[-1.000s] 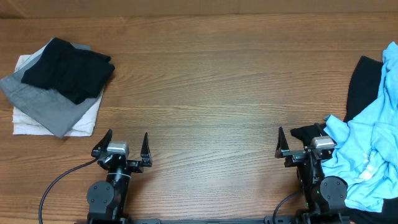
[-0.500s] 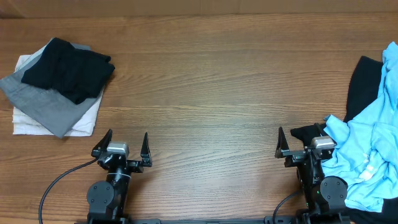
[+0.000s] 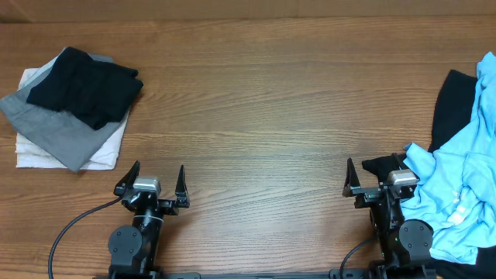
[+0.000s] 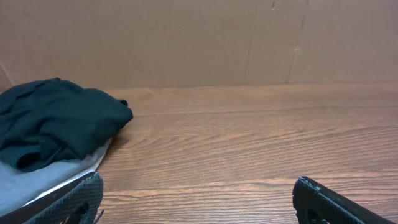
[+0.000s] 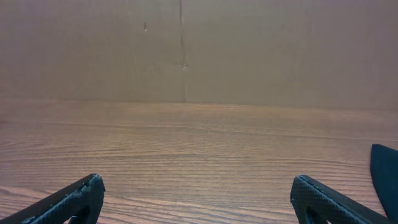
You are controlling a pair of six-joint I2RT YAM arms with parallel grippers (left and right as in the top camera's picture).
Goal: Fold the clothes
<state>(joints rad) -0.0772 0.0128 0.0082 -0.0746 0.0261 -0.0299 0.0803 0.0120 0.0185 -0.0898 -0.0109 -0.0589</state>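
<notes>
Fingers (image 3: 180, 180) apart; wooden table (image 3: 263, 116), brown wall (image 5: 261, 50)

The right gripper (image 5: 196, 182) gapes wide over a wooden table (image 5: 199, 143) near black cloth (image 5: 388, 180).

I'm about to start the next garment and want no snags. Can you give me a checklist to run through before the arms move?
1. Left hand open and empty: ok.
2. Right hand open and empty: ok.
3. Bare wooden table in the middle for folding: ok.
4. Stack of black, grey and white folded garments out of the way, far left: ok.
5. Crumpled light blue garment free of the right arm: not ok, it lies against it.
6. Black garment beside it, full extent: cannot tell, it runs off frame.
</notes>
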